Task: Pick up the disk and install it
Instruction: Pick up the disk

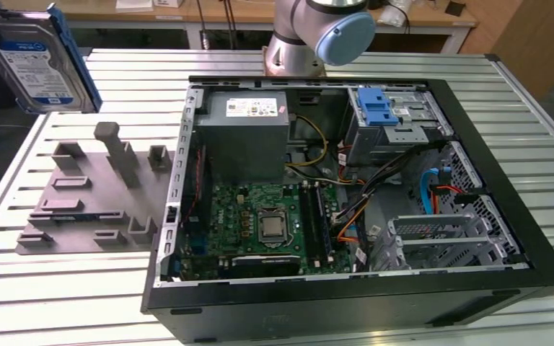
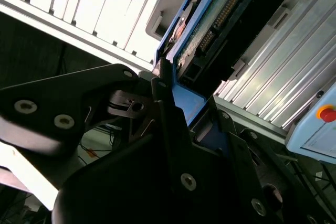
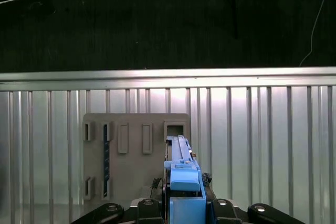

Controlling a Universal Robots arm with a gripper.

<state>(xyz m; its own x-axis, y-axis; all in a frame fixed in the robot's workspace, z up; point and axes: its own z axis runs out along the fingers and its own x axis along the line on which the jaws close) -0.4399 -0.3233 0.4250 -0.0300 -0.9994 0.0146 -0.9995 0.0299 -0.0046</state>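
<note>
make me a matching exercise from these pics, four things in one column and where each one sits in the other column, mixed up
Things:
1. silver rectangular disk in blue plastic rails
2. flat grey fixture plate with raised slots
3. grey metal power supply box
4. blue plastic latch

Places:
a. on top of the metal drive cage
b. up off the table, at the exterior view's left, clamped in the gripper
c. lying on the slatted metal table beside the case
d. inside the open black computer case, beside the green motherboard

Pairs: 1-b, 2-c, 3-d, 4-a
</note>
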